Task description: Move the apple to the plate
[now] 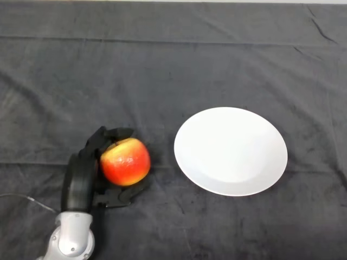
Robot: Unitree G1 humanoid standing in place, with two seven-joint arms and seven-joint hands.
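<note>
One bench (162,59) under dark cloth carries one white plate (230,150), bare, at centre-right; one left hand (81,176) reaches in from the lower left. Its fingers curl round one red-yellow apple (125,161), left of the plate and apart from it.

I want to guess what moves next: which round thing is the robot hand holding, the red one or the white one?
The red apple: the robot hand curls round it. The white plate lies apart, to its right, untouched.
</note>
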